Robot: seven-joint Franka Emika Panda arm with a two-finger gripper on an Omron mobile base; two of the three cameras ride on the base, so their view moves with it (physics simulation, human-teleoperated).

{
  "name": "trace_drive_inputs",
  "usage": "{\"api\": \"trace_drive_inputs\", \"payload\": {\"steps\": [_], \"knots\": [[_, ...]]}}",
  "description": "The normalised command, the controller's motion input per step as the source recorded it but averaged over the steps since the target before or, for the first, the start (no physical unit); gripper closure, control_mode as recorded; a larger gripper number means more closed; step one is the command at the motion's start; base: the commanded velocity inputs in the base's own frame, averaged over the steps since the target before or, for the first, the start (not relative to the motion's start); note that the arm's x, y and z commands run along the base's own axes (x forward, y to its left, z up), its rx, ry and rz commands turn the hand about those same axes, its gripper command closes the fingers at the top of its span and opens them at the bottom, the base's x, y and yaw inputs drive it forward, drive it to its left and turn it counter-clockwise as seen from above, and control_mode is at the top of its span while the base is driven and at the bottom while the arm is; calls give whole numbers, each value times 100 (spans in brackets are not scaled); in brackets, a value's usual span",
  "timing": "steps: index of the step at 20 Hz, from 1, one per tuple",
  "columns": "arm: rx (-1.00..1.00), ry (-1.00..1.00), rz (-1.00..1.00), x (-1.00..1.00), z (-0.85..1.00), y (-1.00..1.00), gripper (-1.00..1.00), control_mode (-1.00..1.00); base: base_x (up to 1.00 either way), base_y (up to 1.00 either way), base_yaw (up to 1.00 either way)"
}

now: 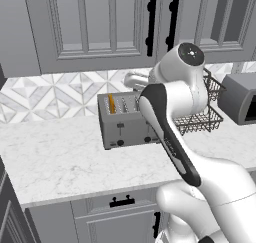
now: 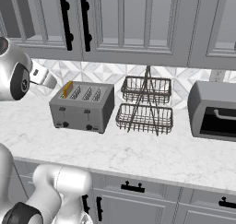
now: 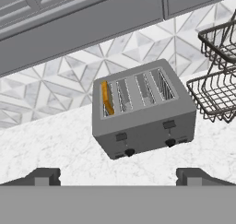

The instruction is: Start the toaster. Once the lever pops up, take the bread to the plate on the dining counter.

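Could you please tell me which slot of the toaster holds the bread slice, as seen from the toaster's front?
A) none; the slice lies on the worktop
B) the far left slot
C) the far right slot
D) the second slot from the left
B: in the hand view the orange edge of the bread stands in the leftmost slot of the toaster, above the lever; the other three slots look empty.

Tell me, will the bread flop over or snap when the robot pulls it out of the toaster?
Probably neither. The bread stands straight on edge in the leftmost slot of the toaster, so it looks fairly stiff. It is a thin slice, likely light, though a hard squeeze might crumble it. Its narrow top edge offers little to hold, so it could slip.
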Motion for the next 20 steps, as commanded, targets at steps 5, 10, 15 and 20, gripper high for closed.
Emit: {"api": "trace_drive_inputs", "payload": {"steps": [5, 10, 15, 20], "knots": [[0, -3, 0, -48, 0, 39, -100, -100, 0, 0, 0], [-5, 0, 0, -12, -25, 36, -100, -100, 0, 0, 0], [-10, 0, 0, 5, -44, 2, -100, -100, 0, 0, 0], [-5, 0, 0, 26, -26, -9, -100, -100, 0, 0, 0]]}}
